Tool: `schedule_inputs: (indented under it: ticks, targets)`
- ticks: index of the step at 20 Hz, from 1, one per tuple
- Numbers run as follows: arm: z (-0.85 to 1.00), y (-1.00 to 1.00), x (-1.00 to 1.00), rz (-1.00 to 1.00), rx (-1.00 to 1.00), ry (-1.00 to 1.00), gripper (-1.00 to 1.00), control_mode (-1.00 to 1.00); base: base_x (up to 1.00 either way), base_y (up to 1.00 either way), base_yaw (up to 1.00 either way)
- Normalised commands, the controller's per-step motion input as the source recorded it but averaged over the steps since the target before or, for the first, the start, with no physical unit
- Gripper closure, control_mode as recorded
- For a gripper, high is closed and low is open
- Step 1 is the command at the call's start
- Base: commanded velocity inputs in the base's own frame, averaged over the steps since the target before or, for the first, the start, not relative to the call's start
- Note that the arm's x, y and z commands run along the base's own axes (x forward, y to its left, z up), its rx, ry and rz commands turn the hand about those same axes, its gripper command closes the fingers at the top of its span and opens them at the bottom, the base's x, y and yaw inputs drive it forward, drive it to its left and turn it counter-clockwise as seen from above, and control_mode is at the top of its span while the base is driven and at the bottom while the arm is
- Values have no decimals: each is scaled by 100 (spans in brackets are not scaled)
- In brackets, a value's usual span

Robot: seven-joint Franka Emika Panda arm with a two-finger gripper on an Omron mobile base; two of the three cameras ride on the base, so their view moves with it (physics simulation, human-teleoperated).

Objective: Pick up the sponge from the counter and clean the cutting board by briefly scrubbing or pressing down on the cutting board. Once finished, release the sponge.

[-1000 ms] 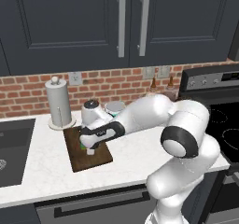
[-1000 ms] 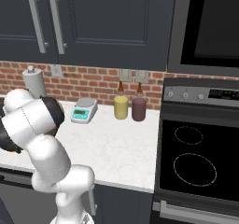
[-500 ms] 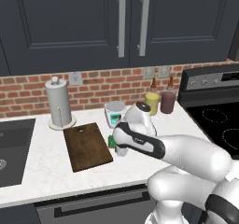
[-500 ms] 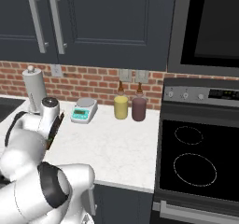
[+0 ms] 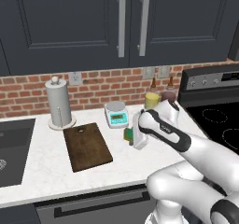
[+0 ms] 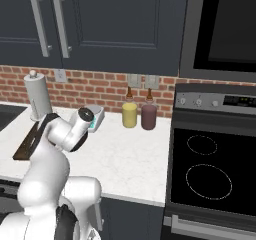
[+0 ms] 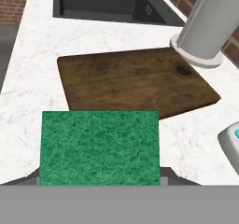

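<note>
From my hand camera the small rectangular green sponge (image 7: pixel 99 147) shows a coarse, fibrous face right at the two-finger gripper (image 7: pixel 99 183), which is closed on its sides (fingertips mostly hidden behind it). My left base camera adds its yellow edge, off the board's right side over the white marbled stone counter (image 5: pixel 42 171). The dark brown rectangular wooden cutting board (image 5: pixel 87 146) lies flat beside a white cylindrical paper-towel roll (image 5: pixel 59 101).

Both base views overlook the counter (image 5: pixel 42 171) from the front; hand view hovers close above.
</note>
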Motion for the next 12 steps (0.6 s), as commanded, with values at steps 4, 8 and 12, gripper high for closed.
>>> schedule_inputs:
  ticks: [4, 8, 12]
  targets:
    - [-31, 0, 45, 8, -19, 16, 100, -100, 0, 0, 0]
    - [-33, 0, 36, 3, -28, 7, 100, -100, 0, 0, 0]
    - [-18, 0, 2, 2, -18, 0, 100, -100, 0, 0, 0]
